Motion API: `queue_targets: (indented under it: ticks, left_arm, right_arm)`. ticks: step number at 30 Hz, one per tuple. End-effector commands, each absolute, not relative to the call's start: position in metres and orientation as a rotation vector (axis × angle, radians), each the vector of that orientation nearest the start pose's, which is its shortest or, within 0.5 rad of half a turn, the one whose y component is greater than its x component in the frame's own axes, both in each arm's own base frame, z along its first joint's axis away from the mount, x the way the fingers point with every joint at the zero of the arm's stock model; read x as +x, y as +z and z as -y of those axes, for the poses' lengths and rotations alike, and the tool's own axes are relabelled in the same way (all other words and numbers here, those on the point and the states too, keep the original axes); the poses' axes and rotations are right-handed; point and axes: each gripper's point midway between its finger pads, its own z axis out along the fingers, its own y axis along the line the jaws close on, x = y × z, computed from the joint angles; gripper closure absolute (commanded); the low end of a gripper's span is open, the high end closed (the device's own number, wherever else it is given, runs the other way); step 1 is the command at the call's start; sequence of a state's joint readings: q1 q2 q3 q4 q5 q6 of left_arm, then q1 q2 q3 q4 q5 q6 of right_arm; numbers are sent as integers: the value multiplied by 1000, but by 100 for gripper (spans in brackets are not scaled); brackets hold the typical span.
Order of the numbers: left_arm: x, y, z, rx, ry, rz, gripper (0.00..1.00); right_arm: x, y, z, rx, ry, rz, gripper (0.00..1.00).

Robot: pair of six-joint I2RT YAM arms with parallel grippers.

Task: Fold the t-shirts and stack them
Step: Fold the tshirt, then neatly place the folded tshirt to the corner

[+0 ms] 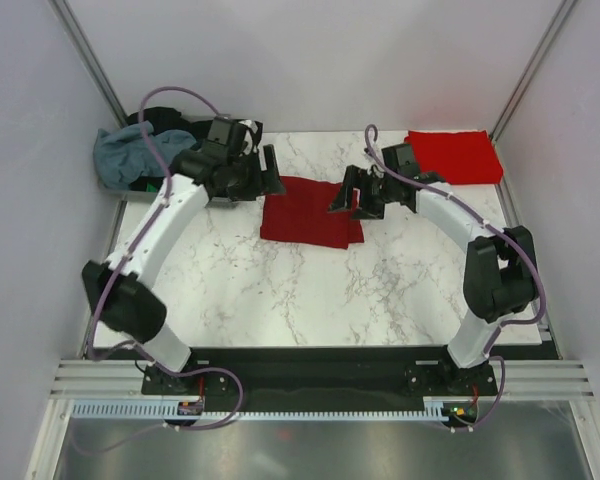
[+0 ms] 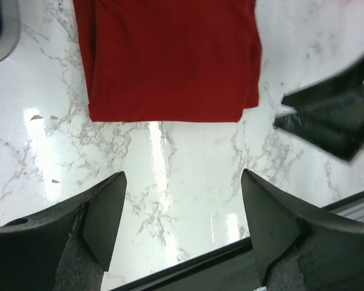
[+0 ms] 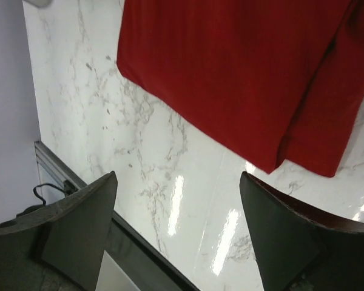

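From above, the dark red tee (image 1: 310, 212) lies folded in the middle of the bench (image 1: 310, 300). The left pincer (image 1: 270, 172) is at its left edge and the right pincer (image 1: 346, 196) at its right edge. A brighter red tee (image 1: 452, 156) sits in the far right corner.

Left wrist: the fingers (image 2: 91, 224) are apart and empty, with bare bench between them and the tee's hem.

Right wrist: the fingers (image 3: 79, 224) are likewise apart, and the tee's corner lies ahead, untouched.
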State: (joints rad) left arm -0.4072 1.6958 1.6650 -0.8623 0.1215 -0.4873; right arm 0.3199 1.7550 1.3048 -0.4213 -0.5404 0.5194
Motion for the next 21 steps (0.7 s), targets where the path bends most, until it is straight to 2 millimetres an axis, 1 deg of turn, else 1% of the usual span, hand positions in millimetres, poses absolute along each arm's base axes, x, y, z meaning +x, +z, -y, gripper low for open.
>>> queue_targets:
  ticks: [1, 2, 3, 4, 5, 6, 7, 8, 9, 10, 11, 12, 13, 14, 15, 16, 17, 18, 19, 21]
  left_arm:
    - [329, 248, 173, 20, -442, -2497, 16]
    - [316, 262, 163, 13, -434, -2450, 16]
    - [303, 249, 155, 3, -409, -2474, 16]
    - [295, 248, 149, -6, -394, -2470, 16]
    - [283, 260, 140, -13, -391, -2416, 16]
    - [270, 244, 134, -12, -375, -2448, 16]
    - [263, 243, 131, -10, -375, -2442, 15]
    - [258, 242, 121, -25, -337, -2423, 15]
    - [246, 239, 115, -36, -333, -2409, 14]
    - [240, 238, 113, -61, -349, -2397, 12]
    - [234, 238, 112, -61, -366, -2386, 11]
    - [225, 237, 110, -65, -383, -2366, 11]
    - [222, 238, 109, -70, -394, -2352, 11]
    - [220, 238, 107, -72, -394, -2339, 11]
    - [214, 238, 103, -76, -394, -2317, 11]
    - [213, 237, 100, -75, -379, -2311, 10]
    - [212, 238, 96, -81, -361, -2296, 10]
    - [210, 237, 94, -82, -354, -2291, 10]
    - [207, 241, 92, -88, -363, -2267, 9]
    - [204, 242, 91, -92, -369, -2253, 10]
  right_arm:
    - [396, 144, -213, 6, 891, -2527, 10]
    - [407, 142, -206, 30, 859, -2535, 9]
    - [415, 139, -201, 40, 825, -2534, 9]
    - [420, 137, -199, 35, 818, -2536, 9]
    - [431, 132, -196, 50, 812, -2543, 9]
    - [436, 131, -197, 46, 826, -2543, 9]
    - [442, 128, -197, 45, 828, -2545, 9]
    - [453, 124, -197, 47, 828, -2542, 9]
    - [460, 123, -196, 54, 829, -2534, 10]
    - [470, 118, -198, 51, 847, -2520, 10]
    - [475, 116, -198, 59, 862, -2510, 10]
    - [481, 113, -198, 72, 870, -2505, 11]
    - [485, 109, -200, 76, 888, -2501, 11]
    - [494, 99, -199, 95, 896, -2502, 12]
    - [498, 93, -200, 101, 899, -2509, 12]
    - [502, 91, -203, 100, 906, -2507, 13]
    - [505, 78, -204, 115, 911, -2520, 13]
    - [506, 71, -203, 126, 907, -2528, 14]
    - [510, 63, -204, 129, 908, -2525, 15]
    - [510, 51, -204, 143, 910, -2537, 16]
